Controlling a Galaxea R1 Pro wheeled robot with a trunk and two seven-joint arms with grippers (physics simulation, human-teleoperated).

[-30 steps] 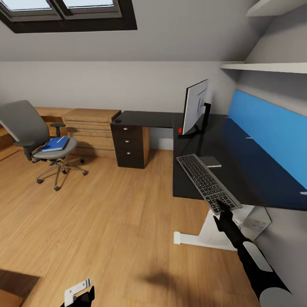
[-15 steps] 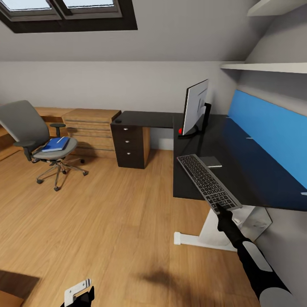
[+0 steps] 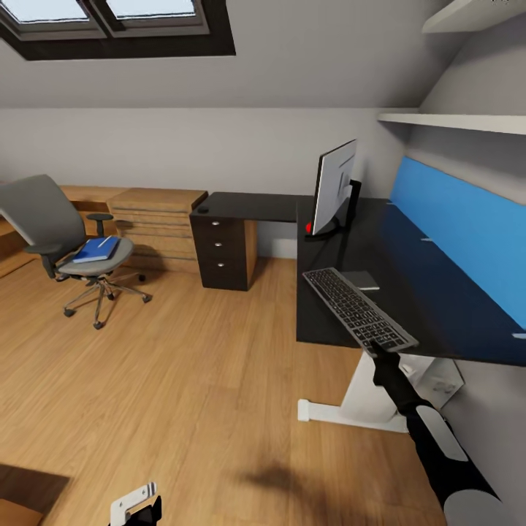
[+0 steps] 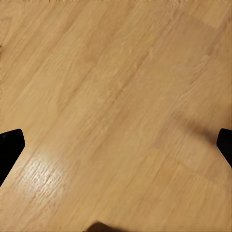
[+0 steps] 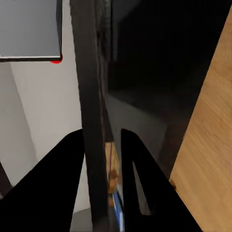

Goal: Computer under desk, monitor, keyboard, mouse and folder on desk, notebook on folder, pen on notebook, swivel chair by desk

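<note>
keyboard [image 3: 359, 309]: held slanted at the surface's front edge, near end lifted off it and sticking out past the edge; in the right wrist view [image 5: 92, 121] it runs as a dark slab edge-on between the two fingers.
right tool [image 3: 378, 352]: clamped on the keyboard's near end, at about 5 o'clock in the head view; fingers [image 5: 137, 188] on either side of the slab in the wrist view.
notebook [image 3: 361, 279]: thin grey pad flat on the surface, just beside the keyboard at its 1 o'clock.
monitor [image 3: 334, 186]: upright on the surface at 12 o'clock from the keyboard, red dot at lower corner; its corner also in the right wrist view [image 5: 29, 29].
mouse [image 3: 202, 209]: small black lump on the far wing of the surface, above the drawer unit [image 3: 223, 252], well apart from the keyboard.
computer [image 3: 431, 376]: light box under the surface, partly seen by the white leg.
swivel chair [image 3: 62, 234]: at 9 o'clock, well apart from the surface, on wood floor [image 3: 183, 380].
folder [image 3: 95, 250]: blue, flat on the chair seat.
pen [image 3: 107, 239]: thin light stick on the folder.
left tool [image 3: 135, 508]: at 7 o'clock, low over the floor; fingertips [image 4: 9, 147] spread wide apart, nothing between, floor below.
</note>
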